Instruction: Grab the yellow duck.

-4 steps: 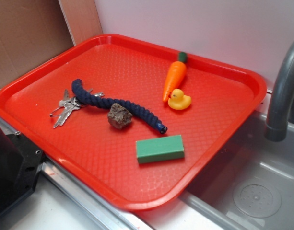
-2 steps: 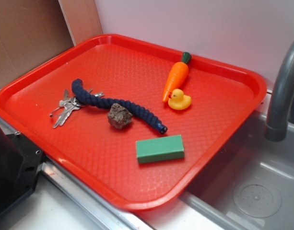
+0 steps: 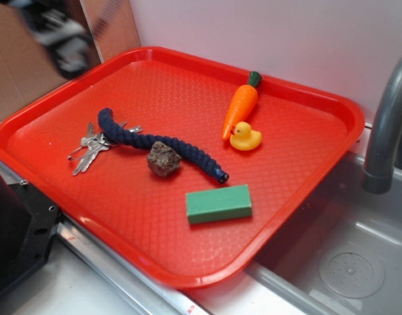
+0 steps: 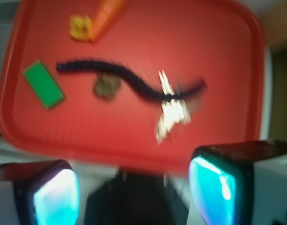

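The yellow duck [image 3: 245, 137] sits on the red tray [image 3: 299, 105] toward its far right, touching the tip of the orange carrot [image 3: 240, 105]. In the blurred wrist view the duck [image 4: 80, 27] shows at the top left, beside the carrot [image 4: 108, 11]. My gripper [image 3: 63, 39] is a motion-blurred shape high at the top left of the exterior view, far from the duck. In the wrist view the gripper [image 4: 134, 192] is open, its two pads wide apart with nothing between them, above the tray's near edge.
On the tray lie a dark blue rope [image 3: 161, 141], a set of keys [image 3: 89, 147], a brown rock [image 3: 164, 159] and a green block [image 3: 218, 203]. A grey faucet [image 3: 387, 125] and sink [image 3: 351, 256] are at the right. Cardboard stands behind at the left.
The arm has come into the exterior view at the top left, blurred by motion. The carrot's green top shifted slightly early on; the other objects have stayed put.
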Controlling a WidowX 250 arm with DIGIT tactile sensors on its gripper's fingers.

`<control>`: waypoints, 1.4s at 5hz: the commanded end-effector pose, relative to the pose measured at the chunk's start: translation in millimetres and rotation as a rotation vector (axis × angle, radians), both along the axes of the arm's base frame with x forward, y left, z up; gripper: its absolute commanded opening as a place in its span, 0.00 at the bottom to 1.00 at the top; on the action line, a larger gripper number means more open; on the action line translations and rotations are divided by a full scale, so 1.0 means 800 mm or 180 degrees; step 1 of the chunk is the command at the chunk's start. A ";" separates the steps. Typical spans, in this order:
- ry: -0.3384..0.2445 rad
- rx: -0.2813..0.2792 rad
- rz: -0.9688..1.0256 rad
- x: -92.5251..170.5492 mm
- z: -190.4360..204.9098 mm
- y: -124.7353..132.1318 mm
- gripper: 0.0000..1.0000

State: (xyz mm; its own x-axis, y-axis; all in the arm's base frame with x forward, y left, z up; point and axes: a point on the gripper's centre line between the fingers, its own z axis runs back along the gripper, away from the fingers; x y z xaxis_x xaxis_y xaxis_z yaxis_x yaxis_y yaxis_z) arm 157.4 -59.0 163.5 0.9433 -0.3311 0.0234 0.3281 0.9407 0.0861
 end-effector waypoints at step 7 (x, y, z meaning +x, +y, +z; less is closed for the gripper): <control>0.0005 -0.0232 -0.2370 0.139 -0.169 -0.072 1.00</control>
State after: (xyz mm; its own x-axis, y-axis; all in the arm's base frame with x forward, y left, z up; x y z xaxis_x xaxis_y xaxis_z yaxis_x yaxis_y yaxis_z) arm 276.7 -105.9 20.0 0.4914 -0.8698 0.0452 0.8701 0.4925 0.0179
